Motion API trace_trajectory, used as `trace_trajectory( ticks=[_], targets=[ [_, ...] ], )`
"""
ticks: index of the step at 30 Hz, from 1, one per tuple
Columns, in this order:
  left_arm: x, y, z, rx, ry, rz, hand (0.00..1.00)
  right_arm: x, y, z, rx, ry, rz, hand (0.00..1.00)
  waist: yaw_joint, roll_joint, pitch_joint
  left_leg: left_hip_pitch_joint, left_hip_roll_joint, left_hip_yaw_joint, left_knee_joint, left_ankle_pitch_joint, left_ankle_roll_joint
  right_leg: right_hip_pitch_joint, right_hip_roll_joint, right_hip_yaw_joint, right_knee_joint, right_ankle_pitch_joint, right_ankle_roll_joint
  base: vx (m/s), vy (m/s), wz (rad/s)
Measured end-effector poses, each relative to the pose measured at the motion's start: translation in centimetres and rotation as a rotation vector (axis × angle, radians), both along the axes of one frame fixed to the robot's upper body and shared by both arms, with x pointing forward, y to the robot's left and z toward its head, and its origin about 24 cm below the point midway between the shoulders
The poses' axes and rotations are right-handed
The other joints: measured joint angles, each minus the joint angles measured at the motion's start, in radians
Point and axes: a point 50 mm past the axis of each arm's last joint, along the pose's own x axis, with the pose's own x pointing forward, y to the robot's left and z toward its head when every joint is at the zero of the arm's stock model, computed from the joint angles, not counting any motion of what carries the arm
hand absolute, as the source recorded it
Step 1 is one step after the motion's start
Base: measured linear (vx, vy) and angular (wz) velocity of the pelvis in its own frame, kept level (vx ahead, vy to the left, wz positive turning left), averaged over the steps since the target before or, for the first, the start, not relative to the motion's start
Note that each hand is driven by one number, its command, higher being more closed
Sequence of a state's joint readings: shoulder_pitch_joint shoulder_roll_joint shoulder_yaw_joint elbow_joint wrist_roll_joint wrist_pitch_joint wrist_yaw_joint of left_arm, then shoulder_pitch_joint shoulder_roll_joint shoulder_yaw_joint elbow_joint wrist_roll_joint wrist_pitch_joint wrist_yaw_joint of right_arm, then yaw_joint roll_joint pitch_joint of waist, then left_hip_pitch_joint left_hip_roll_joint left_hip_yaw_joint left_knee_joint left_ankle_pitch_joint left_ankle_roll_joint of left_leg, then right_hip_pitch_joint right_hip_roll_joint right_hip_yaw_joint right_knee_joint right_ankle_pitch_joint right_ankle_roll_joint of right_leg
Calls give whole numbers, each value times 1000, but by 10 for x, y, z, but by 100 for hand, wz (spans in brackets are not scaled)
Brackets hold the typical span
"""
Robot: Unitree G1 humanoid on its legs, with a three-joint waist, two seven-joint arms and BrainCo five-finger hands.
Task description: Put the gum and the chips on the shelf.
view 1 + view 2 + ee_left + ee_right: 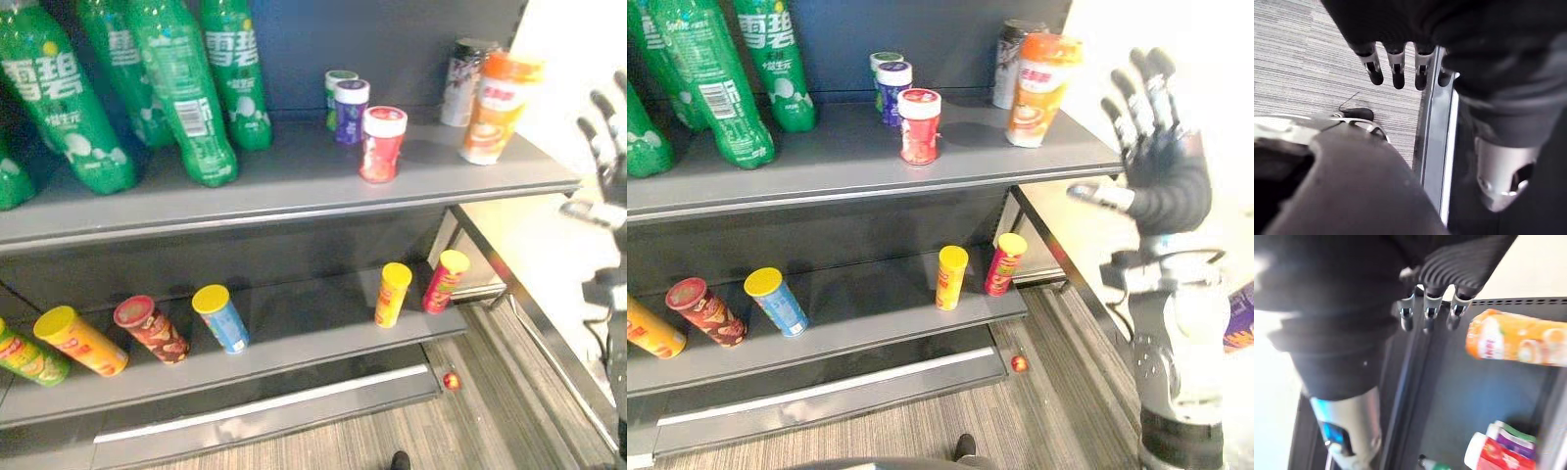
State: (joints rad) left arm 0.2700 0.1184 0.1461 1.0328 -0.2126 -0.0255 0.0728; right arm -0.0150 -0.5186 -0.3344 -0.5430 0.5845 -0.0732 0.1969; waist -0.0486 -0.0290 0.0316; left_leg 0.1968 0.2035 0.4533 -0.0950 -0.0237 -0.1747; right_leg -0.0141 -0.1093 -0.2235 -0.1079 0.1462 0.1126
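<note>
While the red gum jar (919, 125) stands left of the orange cup (1041, 88), the right hand (1166, 181) hovers right of it, spread wide, empty; the left hand (1397, 66) hangs loose-fingered.

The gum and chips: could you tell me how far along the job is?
Apparently done: gum jars stand on the upper shelf, chip cans on the lower shelf. In hand: nothing; the right hand is raised open beside the shelf, the left hand open over the floor. Possibly left: a small red thing on the floor.
</note>
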Motion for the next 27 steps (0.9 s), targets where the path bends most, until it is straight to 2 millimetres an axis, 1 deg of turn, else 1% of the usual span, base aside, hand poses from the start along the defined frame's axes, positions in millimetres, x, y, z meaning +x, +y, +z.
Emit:
trace_trajectory(
  ticks=[2, 3, 4, 5, 6, 7, 8, 9, 10, 11, 12, 13, 14, 15, 16, 18, 19, 22, 23, 24, 25, 26, 27],
  targets=[
    [0, 0, 0, 1, 0, 0, 0, -2, 2, -11, -42, 41, 7, 0, -5, 5, -3, 0, 0, 1, 0, 0, -1, -1, 0, 1, 0, 0, 0, -7, -10, -8],
    [0, 0, 0, 0, 0, 0, 0, -4, 5, -20, -69, 77, 15, 0, -7, 0, 0, 0, 0, 3, 0, -1, -1, -2, 1, 4, 0, 0, 1, -8, -9, -4],
    [0, -1, 0, -1, -1, 0, 0, -7, 8, -31, -95, 131, 46, 0, -7, 10, -6, 0, -1, 4, 0, -2, -3, -3, 0, 5, 0, 0, 1, -7, -10, -4],
    [0, -2, 0, -2, -2, 1, 0, -9, 11, -40, -103, 173, 75, 0, -7, 4, -3, 1, -1, 4, 0, -3, -3, -3, 0, 6, 0, 0, 1, 0, 0, 0],
    [0, -2, 0, -2, -3, 1, 0, -10, 12, -44, -102, 188, 89, 0, -6, 4, -3, 1, 0, 4, 0, -3, -3, -3, 1, 6, 0, 0, 1, 0, 0, 0],
    [1, -2, 0, 0, -8, 1, 0, -12, 16, -50, -99, 211, 119, 0, -6, 13, -8, 1, 0, 4, 0, -2, -3, -3, 1, 6, 0, 1, 1, 0, 0, 0],
    [1, -2, 0, -1, -8, 1, 0, -13, 18, -55, -98, 230, 141, 0, -6, 4, -2, 1, -1, 4, 0, -3, -2, -3, 1, 6, 0, 0, 1, 0, 0, 0],
    [1, -2, 0, -1, -9, -2, 0, -15, 22, -62, -92, 261, 170, 0, -5, 10, -6, 1, -1, 3, 0, -4, -2, -3, 0, 7, 0, 3, -3, 0, 0, 0],
    [1, -2, 0, 0, -9, -2, 0, -15, 25, -65, -87, 277, 187, 0, -5, 4, -2, 1, -1, 3, 0, -4, -2, -2, 0, 8, 0, 4, -4, 0, 0, 0],
    [1, -2, 0, 1, -12, -3, 0, -16, 31, -74, -71, 315, 222, 0, -5, 4, -1, 1, -1, 2, 0, -5, -1, -2, -1, 10, 0, 4, -5, 0, 0, 0],
    [1, -2, 0, 2, -14, -5, 0, -18, 35, -81, -53, 349, 249, 0, -5, 9, -3, 1, -2, 1, 0, -6, -1, -2, -2, 10, 0, 4, -5, 0, 0, 0],
    [2, -3, 0, -1, -15, -14, 0, -19, 42, -92, -30, 400, 282, 0, -4, 1, 2, 1, -2, 0, 0, -7, 0, -2, -3, 10, 0, 4, -5, 0, 0, 0],
    [3, -3, 0, 0, -16, -24, 0, -20, 46, -99, -32, 431, 299, 0, -4, 4, 1, 1, -3, -1, 0, -8, 0, -1, -3, 10, 0, 4, -5, 0, 0, 0],
    [3, -2, 0, 3, -16, -25, 0, -21, 51, -113, -16, 487, 318, 0, -3, 3, 5, 1, -4, -1, 1, -11, 0, 0, -4, 9, 0, 4, -5, 0, 0, 0],
    [3, -1, 0, 5, -17, -26, 0, -22, 51, -115, -9, 499, 320, 0, -3, 6, 4, 2, -4, -1, 2, -12, 1, 1, -4, 9, 0, 4, -5, 0, 0, 0],
    [3, -2, 0, -1, -14, -44, 0, -24, 55, -141, 44, 618, 325, 0, -1, 1, 16, -1, -2, -2, 27, -28, 1, 7, -7, 8, 0, 4, -4, 0, 0, 0],
    [4, -2, 0, -1, -15, -44, 0, -25, 55, -147, 56, 648, 324, 0, -1, 3, 21, -1, -2, -2, 32, -31, 1, 10, -8, 8, 0, 3, -4, 0, 0, 0],
    [4, -2, 0, -7, -13, -59, 0, -36, 58, -188, 102, 830, 303, 0, -2, 8, 23, -1, -2, -6, 44, -44, 3, 19, -13, 2, 0, 3, -3, 12, 11, 5],
    [4, -1, 0, -5, -14, -58, 0, -39, 58, -195, 110, 862, 302, 0, -1, 10, 24, -1, -2, -6, 47, -46, 4, 19, -14, 2, 0, 2, -2, 0, 0, 0],
    [4, -1, 0, -5, -14, -59, 0, -44, 59, -210, 134, 925, 296, 0, -1, 10, 24, -2, -4, -8, 47, -48, 4, 19, -16, 1, 0, 1, -1, 0, 0, 0],
    [4, -1, 0, -6, -14, -60, 0, -48, 60, -220, 144, 967, 286, 0, -1, 11, 25, -3, -5, -9, 47, -49, 4, 19, -17, 0, 0, 1, 0, 0, 0, 0],
    [4, -1, 0, -8, -13, -63, 0, -52, 60, -233, 138, 1026, 270, 0, -1, 16, 29, -2, -5, -9, 48, -50, 4, 19, -18, -1, 0, 0, 0, 0, 0, 0],
    [4, -1, 0, -10, -15, -62, 0, -54, 60, -240, 137, 1053, 262, 0, -1, 14, 28, -2, -6, -9, 48, -51, 4, 20, -18, -1, 0, 0, 1, 0, 0, 0]
  ],
)
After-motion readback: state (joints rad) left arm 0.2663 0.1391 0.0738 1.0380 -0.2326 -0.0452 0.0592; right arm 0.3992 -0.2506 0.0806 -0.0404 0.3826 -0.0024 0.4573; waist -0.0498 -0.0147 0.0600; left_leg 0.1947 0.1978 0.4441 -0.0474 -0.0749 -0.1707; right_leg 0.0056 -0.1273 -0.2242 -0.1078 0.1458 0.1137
